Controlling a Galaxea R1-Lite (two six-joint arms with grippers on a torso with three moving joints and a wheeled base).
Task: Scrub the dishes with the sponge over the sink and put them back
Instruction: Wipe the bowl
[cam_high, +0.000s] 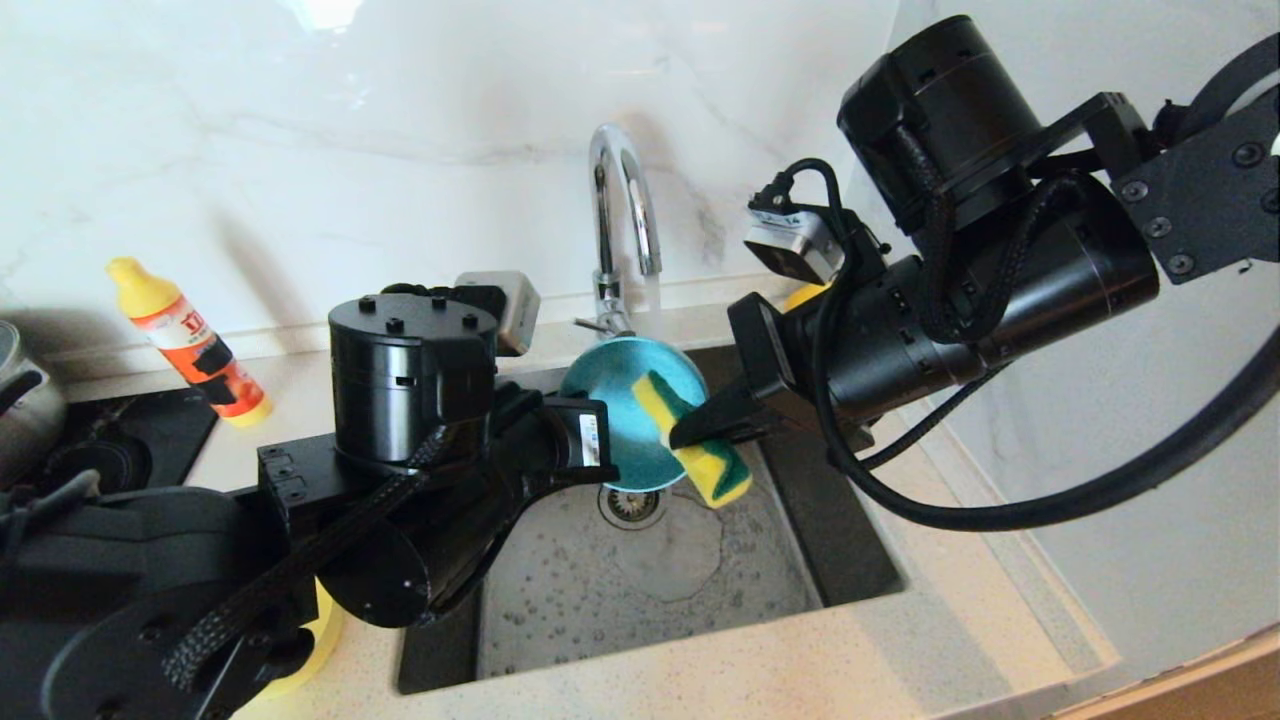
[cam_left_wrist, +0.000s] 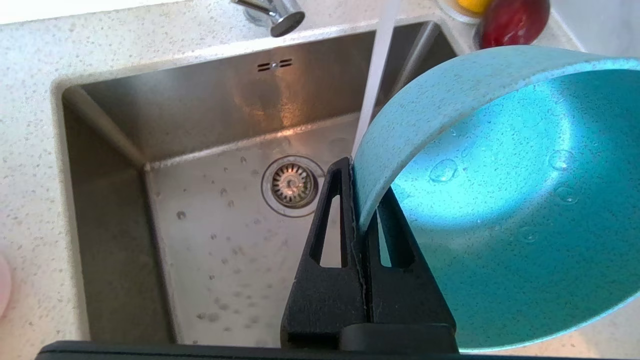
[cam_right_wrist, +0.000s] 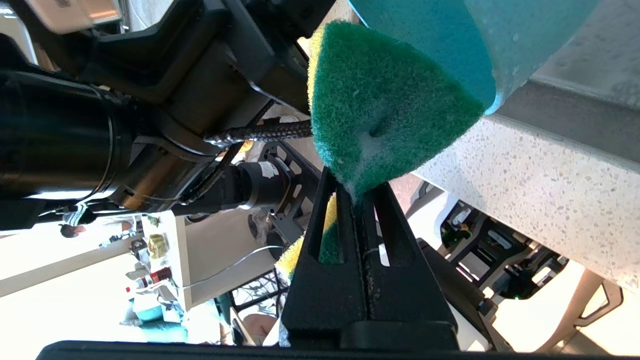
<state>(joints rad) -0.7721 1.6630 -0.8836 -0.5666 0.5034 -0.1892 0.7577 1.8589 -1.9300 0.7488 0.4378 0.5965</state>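
The light blue bowl (cam_high: 608, 400) is tilted on edge above the sink (cam_high: 700, 590), below the faucet. My left gripper (cam_high: 603, 458) is shut on its rim; the left wrist view shows the rim (cam_left_wrist: 370, 165) pinched between the fingers and the wet inside of the bowl (cam_left_wrist: 500, 210). From the right, my right gripper (cam_high: 690, 432) is shut on the yellow and green sponge (cam_high: 705, 455), which lies against the bowl's face. In the right wrist view the sponge's green face (cam_right_wrist: 380, 110) bends against the bowl (cam_right_wrist: 475, 35). A yellow bowl (cam_high: 315, 640) peeks from under my left arm.
Water runs from the chrome faucet (cam_high: 620, 200) past the bowl's edge to the drain (cam_left_wrist: 290, 184). A yellow and orange detergent bottle (cam_high: 190, 345) stands at the back left by the black stove (cam_high: 130, 440) and a steel pot (cam_high: 20, 390). Fruit (cam_left_wrist: 510, 20) sits behind the sink.
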